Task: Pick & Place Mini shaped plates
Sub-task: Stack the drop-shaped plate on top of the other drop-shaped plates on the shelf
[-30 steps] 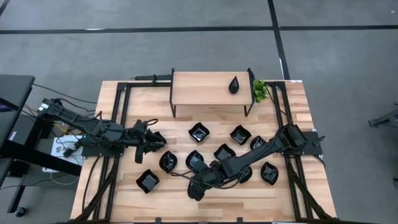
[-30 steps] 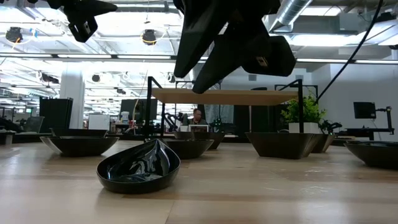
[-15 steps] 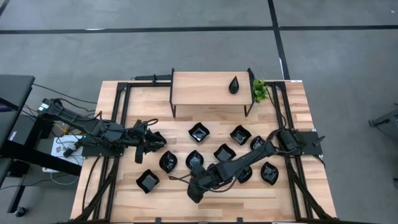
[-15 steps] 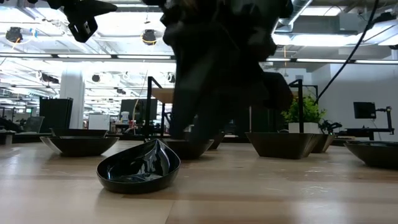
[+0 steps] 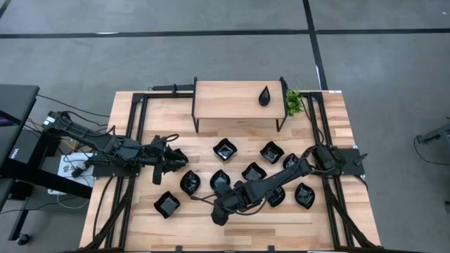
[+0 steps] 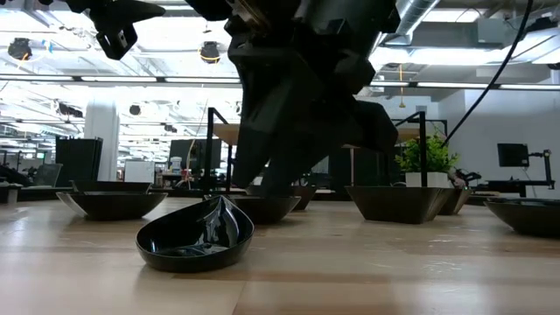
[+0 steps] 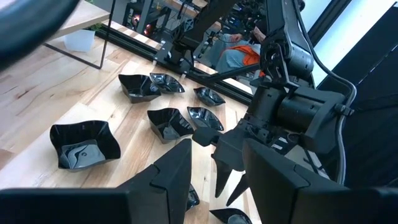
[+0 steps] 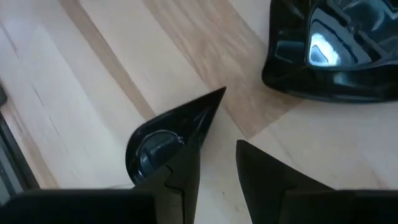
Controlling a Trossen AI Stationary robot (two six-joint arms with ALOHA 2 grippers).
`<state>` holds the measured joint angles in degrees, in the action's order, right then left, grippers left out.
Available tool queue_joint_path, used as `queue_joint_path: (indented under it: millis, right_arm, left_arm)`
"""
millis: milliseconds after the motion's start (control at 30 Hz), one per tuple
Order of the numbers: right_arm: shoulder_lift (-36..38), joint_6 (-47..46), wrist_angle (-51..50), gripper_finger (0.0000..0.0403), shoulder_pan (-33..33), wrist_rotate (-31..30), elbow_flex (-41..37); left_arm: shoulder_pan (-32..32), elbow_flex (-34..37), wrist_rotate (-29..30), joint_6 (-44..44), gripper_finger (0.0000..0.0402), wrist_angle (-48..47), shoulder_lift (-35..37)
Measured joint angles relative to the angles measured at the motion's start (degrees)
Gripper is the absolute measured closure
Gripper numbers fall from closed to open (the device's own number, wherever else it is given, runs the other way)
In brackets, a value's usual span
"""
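Observation:
Several glossy black mini plates of different shapes lie on the wooden table (image 5: 140, 119). A teardrop-shaped plate (image 8: 165, 140) rests on its base near the table's near edge and also shows in the low view (image 6: 194, 238). My right gripper (image 8: 216, 155) is open and hangs low just above it, one finger over its rounded end. In the high view the right gripper (image 5: 219, 213) hides that plate. A second teardrop plate (image 5: 264, 95) sits on the small shelf. My left gripper (image 5: 177, 158) waits open on the table's left side and holds nothing.
Other plates lie close by: one beside the teardrop plate (image 8: 336, 50), two beyond the right gripper (image 5: 190, 183) (image 5: 220, 180), and a square one to the left (image 5: 167, 204). The raised wooden shelf (image 5: 232, 98) and a small plant (image 5: 293, 102) stand at the far edge.
The right gripper has come down toward the teardrop plate near the table's near edge, the arm folding lower over the table. Its fingers have stayed apart. The plate has not moved.

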<state>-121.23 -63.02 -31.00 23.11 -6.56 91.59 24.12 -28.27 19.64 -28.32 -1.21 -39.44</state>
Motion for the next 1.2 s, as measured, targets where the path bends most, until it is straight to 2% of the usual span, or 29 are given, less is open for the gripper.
queue_joint_path:
  millis: [233, 333, 667, 1200]
  right_arm:
    - [-1.0, -0.3, 1.0, 0.0304, 0.1, -0.8, 0.0]
    - [-2.7, -0.7, 4.8, 0.0304, 0.8, 1.0, 0.1]
    - [-2.3, -2.4, 1.5, 0.0304, 1.2, -1.9, 0.0]
    - [-2.7, -1.4, 1.4, 0.0306, 1.1, -0.9, 0.0]
  left_arm:
    - [0.0, 0.0, 0.0, 0.0, 0.0257, 0.0, 0.0]
    - [0.0, 0.0, 0.0, 0.0, 0.0257, 0.0, 0.0]
    - [0.0, 0.0, 0.0, 0.0, 0.0257, 0.2, 0.0]
    - [0.0, 0.0, 0.0, 0.0, 0.0257, 0.2, 0.0]
